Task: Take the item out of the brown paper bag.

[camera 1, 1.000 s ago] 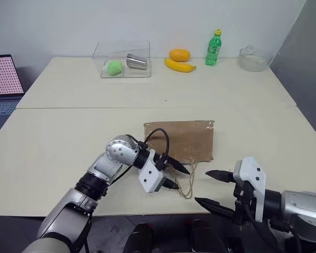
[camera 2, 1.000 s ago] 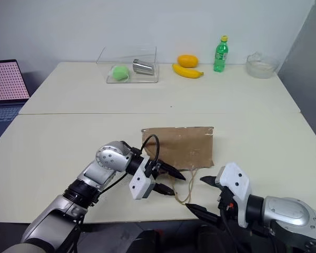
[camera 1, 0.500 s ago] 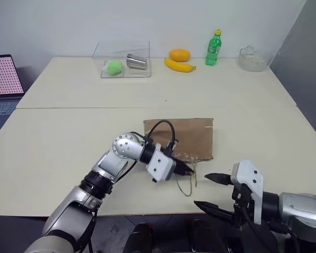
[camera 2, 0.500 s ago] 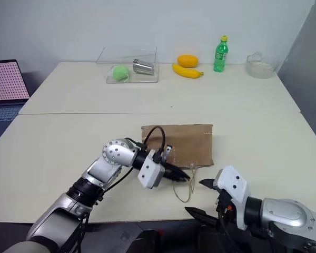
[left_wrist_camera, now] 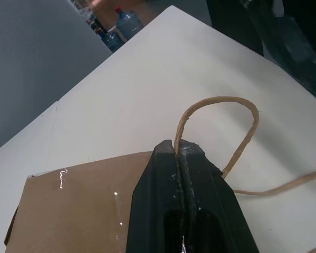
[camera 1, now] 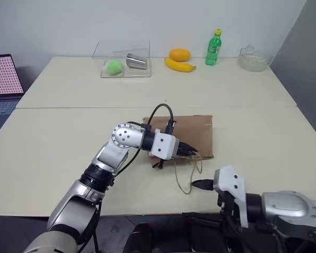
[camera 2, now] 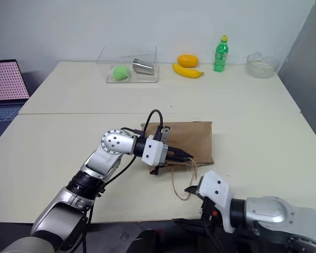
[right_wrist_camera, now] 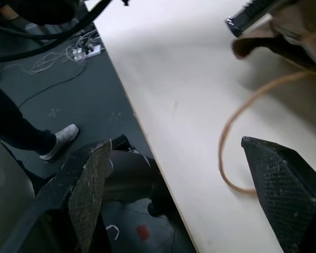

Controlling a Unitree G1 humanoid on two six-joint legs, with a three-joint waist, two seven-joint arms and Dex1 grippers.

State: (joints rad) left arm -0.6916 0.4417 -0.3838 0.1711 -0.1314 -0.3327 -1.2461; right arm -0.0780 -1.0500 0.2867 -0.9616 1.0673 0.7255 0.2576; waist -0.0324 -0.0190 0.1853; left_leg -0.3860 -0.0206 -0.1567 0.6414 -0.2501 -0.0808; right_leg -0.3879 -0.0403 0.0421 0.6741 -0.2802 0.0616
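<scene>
The brown paper bag [camera 1: 187, 136] is seen lying flat on the counter [camera 1: 52, 142], near the middle of its front half, with its mouth edge turned toward the robot; the item itself cannot be made out. One of the bag's beige cord handles [left_wrist_camera: 221, 118] is clamped between the closed fingers of the left pincer [camera 1: 192, 153], which points toward 3 o'clock at the bag's near edge, and the cord is seen looping out beyond the fingertips. A second cord loop [camera 1: 185, 176] lies slack on the counter at 6 o'clock from the bag. Just beside that loop, at about 5 o'clock from the bag, the right pincer [right_wrist_camera: 189, 195] is held with its fingers spread wide and nothing between them. Along the far edge of the counter, at 11 to 1 o'clock from the bag, a clear box [camera 1: 122, 60], a banana [camera 1: 179, 65], an orange fruit [camera 1: 179, 54] and a green bottle [camera 1: 214, 48] are set.
</scene>
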